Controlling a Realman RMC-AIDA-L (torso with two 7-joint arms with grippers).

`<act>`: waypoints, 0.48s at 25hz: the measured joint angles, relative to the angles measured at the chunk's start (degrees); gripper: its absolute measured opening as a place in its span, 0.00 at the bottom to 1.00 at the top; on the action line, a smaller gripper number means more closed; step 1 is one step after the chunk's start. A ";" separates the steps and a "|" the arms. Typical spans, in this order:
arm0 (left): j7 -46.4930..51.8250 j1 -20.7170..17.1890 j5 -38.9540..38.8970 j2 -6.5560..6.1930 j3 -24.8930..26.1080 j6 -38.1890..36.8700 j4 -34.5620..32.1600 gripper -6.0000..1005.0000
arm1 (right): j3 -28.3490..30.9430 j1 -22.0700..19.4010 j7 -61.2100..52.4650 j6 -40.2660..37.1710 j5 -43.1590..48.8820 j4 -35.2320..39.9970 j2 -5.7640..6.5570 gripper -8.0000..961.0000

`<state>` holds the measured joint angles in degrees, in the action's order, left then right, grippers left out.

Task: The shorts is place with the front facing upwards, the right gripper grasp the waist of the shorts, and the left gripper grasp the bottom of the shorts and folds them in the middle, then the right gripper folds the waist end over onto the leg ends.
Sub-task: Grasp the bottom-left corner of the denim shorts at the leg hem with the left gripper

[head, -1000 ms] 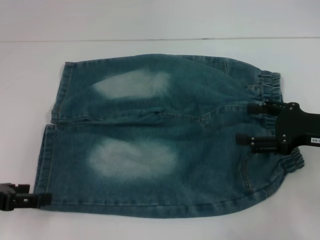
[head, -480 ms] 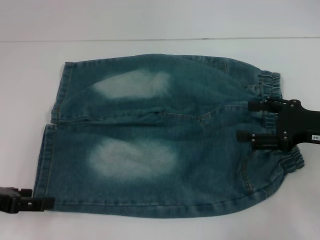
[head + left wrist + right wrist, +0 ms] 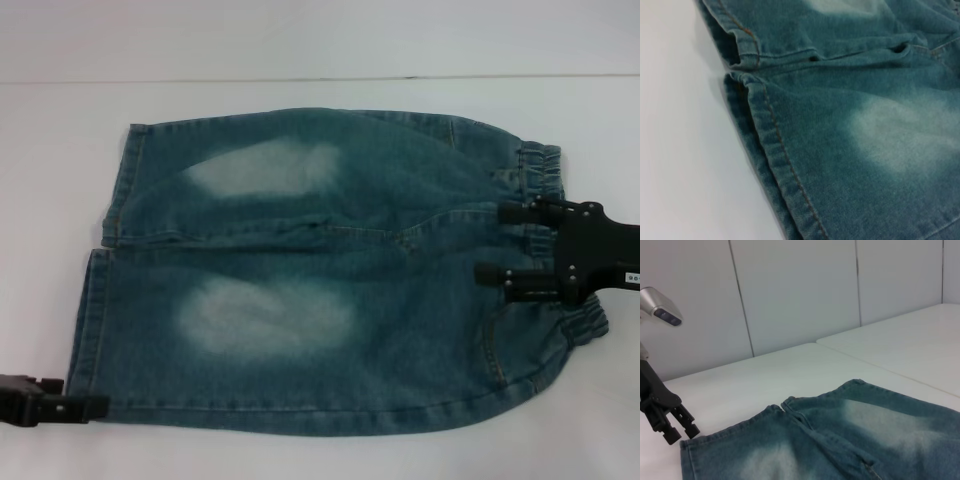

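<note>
Denim fills most of the head view: we see the shorts [image 3: 320, 270] spread flat on the white desk [image 3: 320, 50], front up, with the waist of the shorts [image 3: 545, 175] toward the desk's right edge and the bottom of the shorts [image 3: 100, 290] toward its left edge. Over the waistband we find the right gripper [image 3: 500, 243], its two black fingers spread apart above the gathered band and not yet clamped on the cloth. At the near left corner of the garment sits the left gripper [image 3: 85, 405], its tip just at the near leg's hem; whether its fingers are parted we cannot tell from up here. From the left wrist we get only a close look at the two leg hems [image 3: 775, 150] (tan stitching running along each), lying side by side on the desk with a narrow gap between them. From the right wrist we look across the pale-patched legs toward the far hems, where the left gripper [image 3: 682, 430] stands just beside the corner of the hem, fingers wide apart and holding nothing.
</note>
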<state>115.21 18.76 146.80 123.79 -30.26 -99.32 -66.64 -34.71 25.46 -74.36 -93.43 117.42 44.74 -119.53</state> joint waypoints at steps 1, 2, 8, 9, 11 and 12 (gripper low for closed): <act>0.00 0.02 0.01 0.03 -0.17 -0.16 0.07 0.90 | 0.00 -0.05 0.00 0.00 0.00 0.00 0.00 0.98; 0.00 0.02 0.01 0.03 -0.17 -0.16 0.07 0.90 | 0.00 -0.08 0.00 0.00 0.00 0.00 0.00 0.98; 0.00 0.05 0.01 0.05 -0.74 -1.38 0.46 0.90 | 0.00 -0.40 0.00 0.01 0.00 0.00 0.00 0.98; -0.04 0.06 -0.04 0.05 -0.75 -1.53 0.46 0.90 | 0.00 -0.43 0.00 0.01 0.00 0.00 -0.02 0.98; -0.07 0.10 -0.04 0.05 -0.76 -1.60 0.42 0.90 | 0.00 -0.51 0.00 0.01 0.00 0.00 -0.06 0.98; -0.08 0.14 -0.01 0.04 -0.76 -1.63 0.39 0.90 | 0.00 -0.53 0.00 0.01 0.00 0.00 -0.07 0.98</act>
<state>115.13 18.90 146.79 123.84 -31.03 -100.95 -66.25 -34.71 24.93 -74.36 -93.42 117.42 44.74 -119.59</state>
